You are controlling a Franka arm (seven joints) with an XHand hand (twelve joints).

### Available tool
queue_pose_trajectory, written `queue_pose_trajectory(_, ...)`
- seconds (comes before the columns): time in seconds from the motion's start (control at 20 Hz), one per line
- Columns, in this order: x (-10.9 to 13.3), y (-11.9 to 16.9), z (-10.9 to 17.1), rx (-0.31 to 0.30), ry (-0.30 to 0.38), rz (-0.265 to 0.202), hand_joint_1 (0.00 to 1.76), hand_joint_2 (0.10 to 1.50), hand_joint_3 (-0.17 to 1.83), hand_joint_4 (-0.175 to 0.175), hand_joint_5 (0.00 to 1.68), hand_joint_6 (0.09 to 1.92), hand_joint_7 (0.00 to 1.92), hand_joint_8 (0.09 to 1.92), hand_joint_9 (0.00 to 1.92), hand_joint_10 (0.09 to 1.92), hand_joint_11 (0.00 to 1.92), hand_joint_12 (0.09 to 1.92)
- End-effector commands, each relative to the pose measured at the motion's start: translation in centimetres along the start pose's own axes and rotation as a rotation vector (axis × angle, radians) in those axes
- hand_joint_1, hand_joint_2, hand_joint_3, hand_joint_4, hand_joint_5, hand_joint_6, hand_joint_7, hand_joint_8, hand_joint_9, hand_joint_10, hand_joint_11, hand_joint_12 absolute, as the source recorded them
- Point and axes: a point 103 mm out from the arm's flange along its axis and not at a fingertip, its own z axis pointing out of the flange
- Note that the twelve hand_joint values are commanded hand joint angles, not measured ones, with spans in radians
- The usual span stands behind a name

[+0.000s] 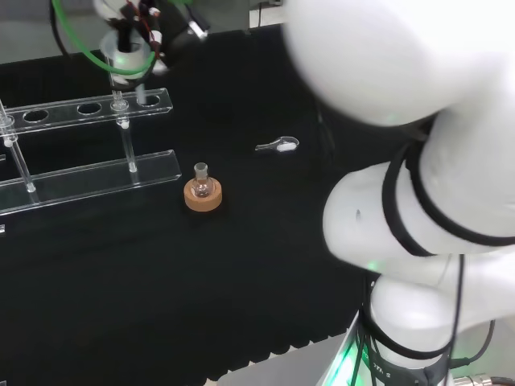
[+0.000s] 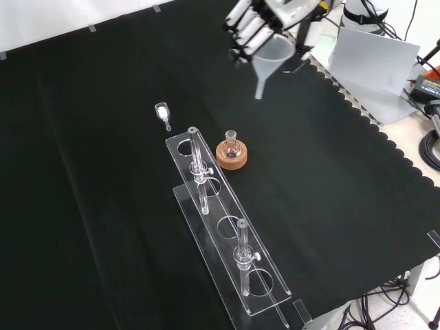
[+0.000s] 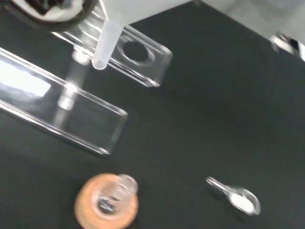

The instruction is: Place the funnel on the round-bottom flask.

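Observation:
The hand (image 2: 265,17) is high above the cloth, fingers curled round a clear funnel (image 2: 269,58) whose stem points down. In the head view the hand (image 1: 133,24) and the funnel's white mouth (image 1: 129,58) hang over the tube rack. The small round-bottom flask (image 2: 231,146) stands upright on a cork ring (image 2: 231,157), well below the funnel and apart from it. That flask (image 1: 201,186) sits mid-cloth in the head view. The wrist view has the funnel's stem (image 3: 107,43) close up, with the flask (image 3: 112,198) on its cork ring far off.
A clear plastic tube rack (image 2: 227,237) with glass tubes stands just left of the flask in the front view. A small clear scoop with white powder (image 2: 163,113) lies beyond it. The cloth's scalloped edge (image 2: 371,124) runs along the right.

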Motion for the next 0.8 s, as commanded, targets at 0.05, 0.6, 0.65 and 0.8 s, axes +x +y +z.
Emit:
queue_pose_trajectory(0.05,0.3,3.6,10.1,0.207,-0.054,0.039,0.97,0.73,0.71,-0.020,0.79,0.77,0.71,0.72,1.12,0.50,0.67,1.19)
queue_pose_trajectory(0.6,0.2,3.8,10.5,0.218,-0.037,0.034,0.97,0.73,0.71,-0.020,0.79,0.77,0.71,0.72,1.12,0.50,0.67,1.19)
queue_pose_trajectory(0.65,0.2,3.9,10.7,0.217,-0.035,0.033,0.97,0.73,0.71,-0.019,0.79,0.77,0.71,0.72,1.12,0.50,0.67,1.19)
queue_pose_trajectory(0.8,0.0,4.3,12.0,0.208,-0.032,0.033,0.97,0.73,0.71,-0.019,0.79,0.77,0.71,0.72,1.12,0.50,0.67,1.19)
